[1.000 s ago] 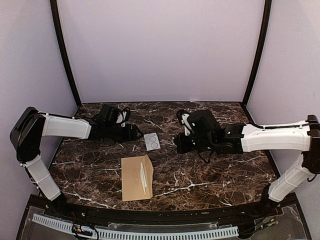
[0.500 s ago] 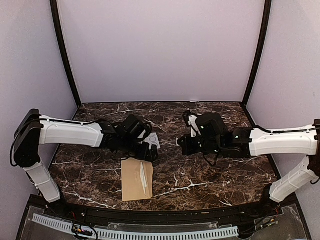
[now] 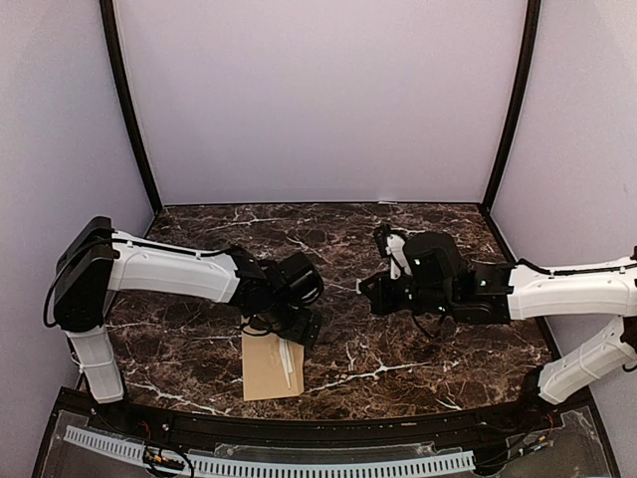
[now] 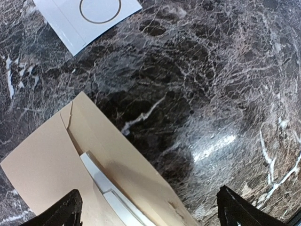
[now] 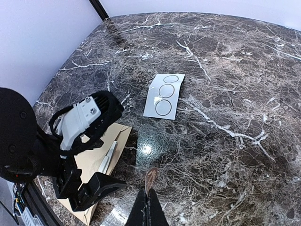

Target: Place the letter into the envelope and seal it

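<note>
Left arm point(image 3: 169, 269) reaches inward, left gripper point(image 4: 148, 212) pointing down, jaws spread wide. Right arm point(image 3: 567, 289) extended inward, right gripper point(image 5: 148, 207) pinched closed.

You've got a bench point(image 4: 211, 70) of dark marble-look slab, white-veined, polished and throwing glare. Envelope point(image 4: 42, 160): tan kraft paper, matt, faintly fibrous. White strip point(image 4: 101, 181) on its flap: smoother, slight sheen, maybe coated paper, but the view's too soft. Sticker card point(image 5: 164, 95): white, smooth. Left arm shell point(image 3: 169, 271): white plastic, satin.
</note>
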You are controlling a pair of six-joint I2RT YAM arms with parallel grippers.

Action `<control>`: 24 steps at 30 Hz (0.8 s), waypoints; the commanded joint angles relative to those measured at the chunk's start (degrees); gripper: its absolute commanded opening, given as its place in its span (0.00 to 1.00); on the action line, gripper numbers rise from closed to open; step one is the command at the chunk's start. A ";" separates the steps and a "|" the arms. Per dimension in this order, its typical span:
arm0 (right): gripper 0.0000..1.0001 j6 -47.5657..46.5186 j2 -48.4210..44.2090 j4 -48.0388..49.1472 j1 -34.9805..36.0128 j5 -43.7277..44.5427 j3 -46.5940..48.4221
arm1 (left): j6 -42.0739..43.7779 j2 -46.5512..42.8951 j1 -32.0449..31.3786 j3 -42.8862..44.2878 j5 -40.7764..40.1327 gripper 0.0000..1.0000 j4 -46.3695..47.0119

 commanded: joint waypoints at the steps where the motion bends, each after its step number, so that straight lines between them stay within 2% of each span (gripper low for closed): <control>1: 0.00 0.91 -2.00 3.34 -0.34 -0.24 -1.21 | -1.43 -0.46 -0.61 0.97 -2.69 0.99 -5.13; 5: 0.00 1.15 -2.64 3.88 -0.32 -0.42 -1.92 | -2.26 -1.17 -0.61 -0.84 -2.32 0.95 -5.08; 7: 0.00 1.27 -2.72 4.08 -0.40 -0.56 -2.05 | -2.90 -2.19 -0.60 -2.21 -1.53 0.88 -4.00; 15: 0.00 0.55 -1.72 4.97 -0.29 -2.71 -1.65 | -7.49 -7.26 -0.36 -10.58 1.66 0.74 2.27; 24: 0.00 -1.08 -0.05 5.98 -0.11 -7.30 -0.41 | -13.01 -16.19 2.21 -25.76 10.06 0.68 18.53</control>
